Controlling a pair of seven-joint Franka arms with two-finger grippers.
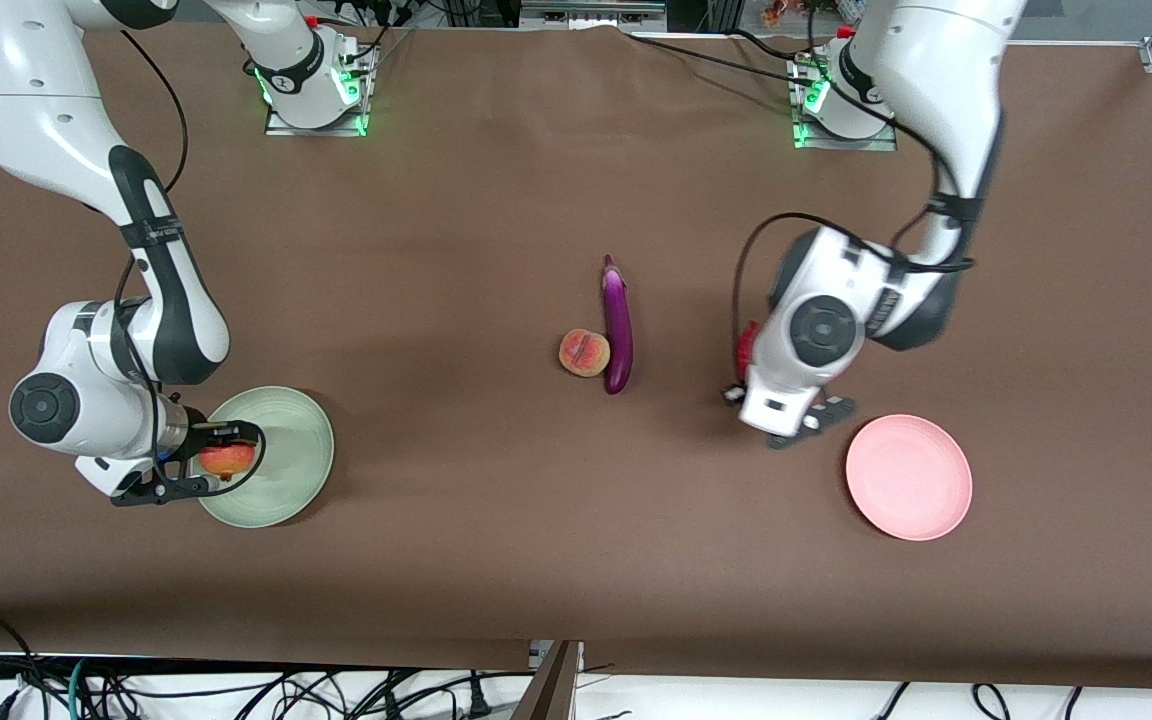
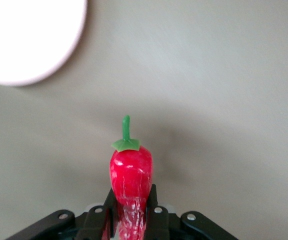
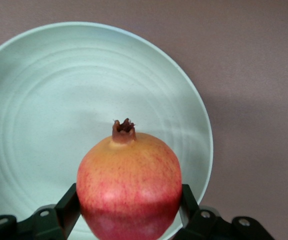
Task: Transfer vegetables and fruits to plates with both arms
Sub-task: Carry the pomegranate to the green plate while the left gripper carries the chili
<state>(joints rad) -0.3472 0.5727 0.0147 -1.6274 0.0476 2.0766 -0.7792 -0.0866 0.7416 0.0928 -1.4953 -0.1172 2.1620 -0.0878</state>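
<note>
My right gripper (image 1: 226,460) is shut on the red-yellow apple-like fruit (image 3: 129,185) and holds it over the pale green plate (image 1: 291,440), near the rim at the right arm's end of the table. My left gripper (image 2: 131,212) is shut on the red chili pepper (image 2: 130,172), held above bare table beside the pale pink plate (image 1: 908,477). In the front view the chili (image 1: 746,345) peeks out from under the left wrist. The purple eggplant (image 1: 617,325) and the peach (image 1: 584,352) lie touching at the table's middle.
The table is covered with a brown cloth. The pink plate also shows in the left wrist view (image 2: 29,35), washed out white. Both arm bases (image 1: 316,90) stand along the edge farthest from the front camera. Cables hang below the table's front edge.
</note>
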